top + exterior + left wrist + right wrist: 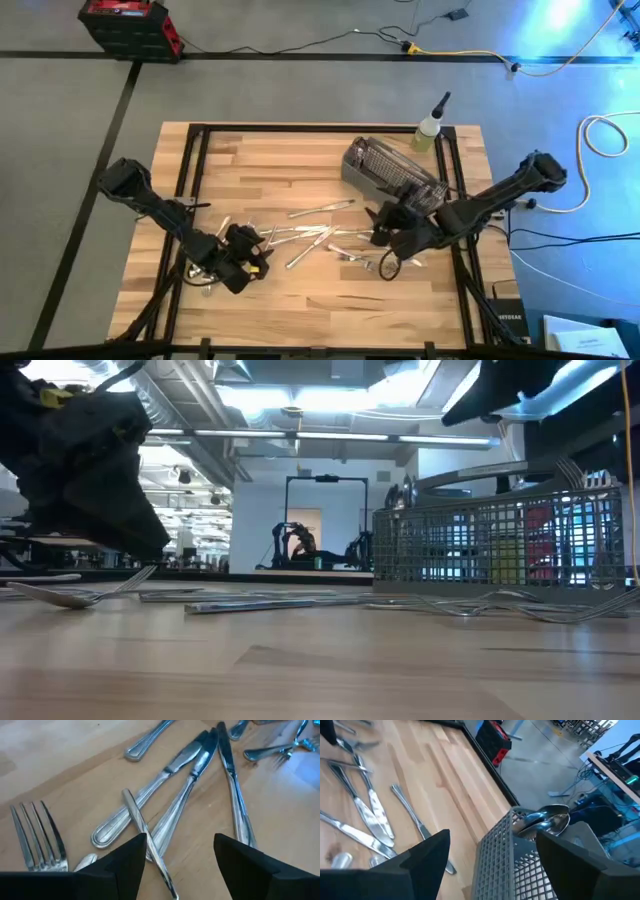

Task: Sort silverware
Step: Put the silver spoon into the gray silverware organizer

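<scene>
You're seeing slim, shiny silverware (pixel 170 805) lying crossed at twelve o'clock of your left gripper (pixel 180 855), gaping empty; right gripper (pixel 490 852) gaping too.

Silverware (pixel 318 236) under me: bright silver, mirror glints, pale reflections along the handles. Table (pixel 300 310): light honey wood, striped in butcher-block planks, edged by a black frame. My left gripper (pixel 180 862): matte black fingers. Mesh basket (pixel 395 172): gray wire grid, small square pattern. Bottle (pixel 429 131) by the basket: yellow-green, black nozzle. Red and black case (pixel 130 25) on gray floor.
</scene>
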Motion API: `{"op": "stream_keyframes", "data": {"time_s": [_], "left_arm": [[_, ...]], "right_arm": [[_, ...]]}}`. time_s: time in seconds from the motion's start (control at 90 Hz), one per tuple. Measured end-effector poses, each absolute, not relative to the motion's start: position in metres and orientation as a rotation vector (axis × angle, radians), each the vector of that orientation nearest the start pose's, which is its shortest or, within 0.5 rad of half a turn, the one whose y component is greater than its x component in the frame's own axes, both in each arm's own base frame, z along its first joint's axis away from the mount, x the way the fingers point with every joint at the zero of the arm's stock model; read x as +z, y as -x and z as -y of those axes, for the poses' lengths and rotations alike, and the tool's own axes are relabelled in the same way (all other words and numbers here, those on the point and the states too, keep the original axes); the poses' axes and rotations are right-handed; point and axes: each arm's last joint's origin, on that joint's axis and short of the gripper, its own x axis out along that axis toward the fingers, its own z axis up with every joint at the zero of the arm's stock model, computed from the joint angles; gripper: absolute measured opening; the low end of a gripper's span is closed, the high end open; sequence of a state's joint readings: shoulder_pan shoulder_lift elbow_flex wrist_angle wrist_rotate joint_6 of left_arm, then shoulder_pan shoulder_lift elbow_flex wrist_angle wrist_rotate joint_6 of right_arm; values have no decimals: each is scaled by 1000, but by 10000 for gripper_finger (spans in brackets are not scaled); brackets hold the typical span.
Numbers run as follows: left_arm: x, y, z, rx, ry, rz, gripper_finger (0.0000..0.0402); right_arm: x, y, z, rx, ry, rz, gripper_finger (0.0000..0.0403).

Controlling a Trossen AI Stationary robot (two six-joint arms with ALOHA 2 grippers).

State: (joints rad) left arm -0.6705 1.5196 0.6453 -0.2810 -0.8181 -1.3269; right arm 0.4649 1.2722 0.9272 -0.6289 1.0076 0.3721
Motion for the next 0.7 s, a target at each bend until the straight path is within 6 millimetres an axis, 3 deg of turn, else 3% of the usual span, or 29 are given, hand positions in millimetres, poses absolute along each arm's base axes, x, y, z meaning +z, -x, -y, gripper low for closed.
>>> {"op": "stream_keyframes", "data": {"time_s": [0.222,0.456,0.556,0.7], "left_arm": [[111,-207,140,619,418,-696,217],[97,-208,142,663,403,-684,207],[96,-207,142,656,371,-695,168],[95,-208,143,641,355,-706,70]], "right_arm": [[252,-236,-76,-677,306,-647,280],[251,-239,-70,-687,280,-654,280],[252,-239,-71,-682,269,-646,280],[253,-240,-71,-681,258,-634,280]]}}
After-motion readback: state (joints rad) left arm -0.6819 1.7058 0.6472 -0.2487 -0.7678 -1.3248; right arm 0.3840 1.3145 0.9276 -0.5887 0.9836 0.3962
